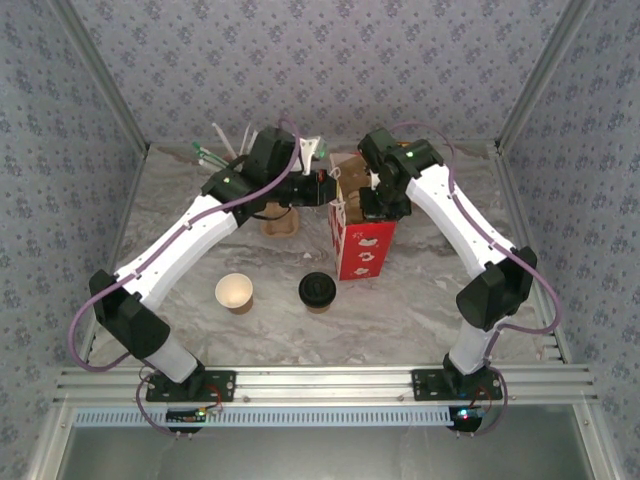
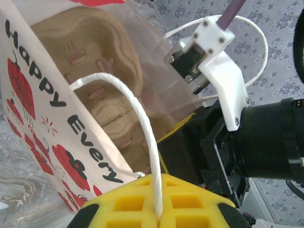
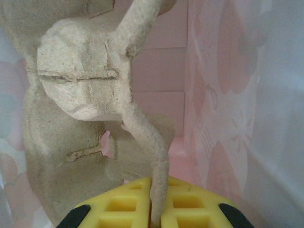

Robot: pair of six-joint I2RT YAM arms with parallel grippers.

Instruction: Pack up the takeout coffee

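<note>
Takeout coffee [image 1: 317,290] one, lidless cup [image 1: 234,292] one, red bag [image 1: 365,250] one, pulp tray [image 2: 95,61] two

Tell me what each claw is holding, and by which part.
Left claw grips the paper bag by its white cord handle. Right claw pinches the pulp cup tray by a thin upright edge, inside the bag.

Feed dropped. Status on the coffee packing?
Left gripper shut on bag handle. Right gripper shut on pulp carrier. Lidded coffee on table, unpacked.
</note>
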